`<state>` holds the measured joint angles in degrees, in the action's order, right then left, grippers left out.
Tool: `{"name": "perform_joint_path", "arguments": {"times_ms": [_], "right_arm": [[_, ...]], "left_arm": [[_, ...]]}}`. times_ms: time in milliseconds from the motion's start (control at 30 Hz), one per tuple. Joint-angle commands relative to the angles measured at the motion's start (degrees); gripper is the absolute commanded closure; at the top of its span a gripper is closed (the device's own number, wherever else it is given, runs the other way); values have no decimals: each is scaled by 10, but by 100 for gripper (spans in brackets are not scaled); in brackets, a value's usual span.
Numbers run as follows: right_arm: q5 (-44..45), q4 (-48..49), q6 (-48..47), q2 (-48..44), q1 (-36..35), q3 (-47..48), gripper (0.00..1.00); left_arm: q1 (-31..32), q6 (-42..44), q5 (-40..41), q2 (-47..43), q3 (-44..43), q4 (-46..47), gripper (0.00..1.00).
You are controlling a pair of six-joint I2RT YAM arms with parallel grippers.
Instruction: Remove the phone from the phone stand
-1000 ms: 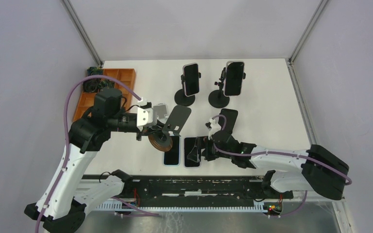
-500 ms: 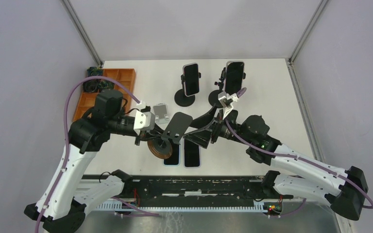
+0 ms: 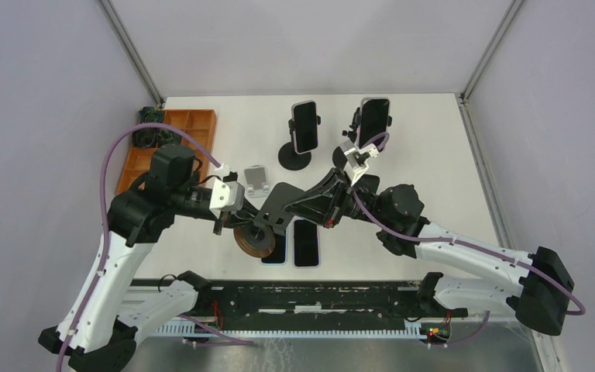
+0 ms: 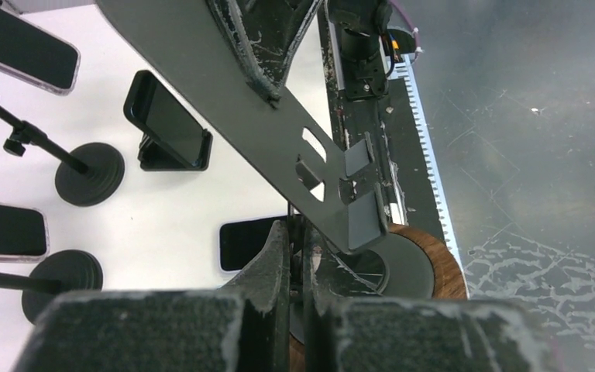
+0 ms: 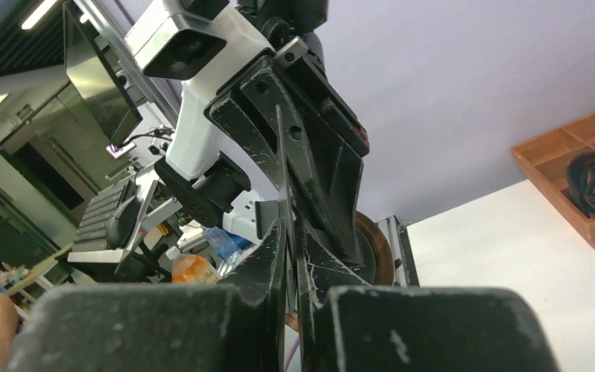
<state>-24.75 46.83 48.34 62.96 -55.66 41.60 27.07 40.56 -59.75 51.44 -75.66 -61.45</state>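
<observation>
The stem of the phone stand [image 3: 279, 205] is hidden in the top view under the left gripper [image 4: 300, 249]. Only in the left wrist view can it be seen that this claw is clenched around the stem, just above the wooden base [image 3: 249, 240]. The right gripper [image 5: 288, 242] is seen clenched on the thin edge of the stand's plate, and its body is cut off by the upper border of the left wrist view. The plate itself is bare. The phone [image 3: 306, 242] is found flat on the table [image 3: 434, 155], dark face up, off the stand and at about 5 o'clock of the plate. A second phone [image 3: 276, 251], at its 9 o'clock, is partly covered by the wooden base. A propped phone [image 4: 169, 116] is shown whole only by the left wrist camera, since from above it is partly hidden by the right arm [image 3: 395, 205]. One second ago the right gripper was spread wide and low over the flat phone. Now it is raised and closed on the plate, and the propped phone, then visible, has been partly covered. Any marking on the phones is too small to be read.
</observation>
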Motion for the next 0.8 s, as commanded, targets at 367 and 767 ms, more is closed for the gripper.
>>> {"name": "perform_joint_path", "arguments": {"times_ms": [367, 767], "right_arm": [[-4, -246, -273, -57, 5, 49, 100], [-60, -281, -357, -22, 4, 62, 100]], "left_arm": [[3, 49, -30, 25, 17, -66, 0], [3, -74, 0, 121, -9, 33, 9]]}}
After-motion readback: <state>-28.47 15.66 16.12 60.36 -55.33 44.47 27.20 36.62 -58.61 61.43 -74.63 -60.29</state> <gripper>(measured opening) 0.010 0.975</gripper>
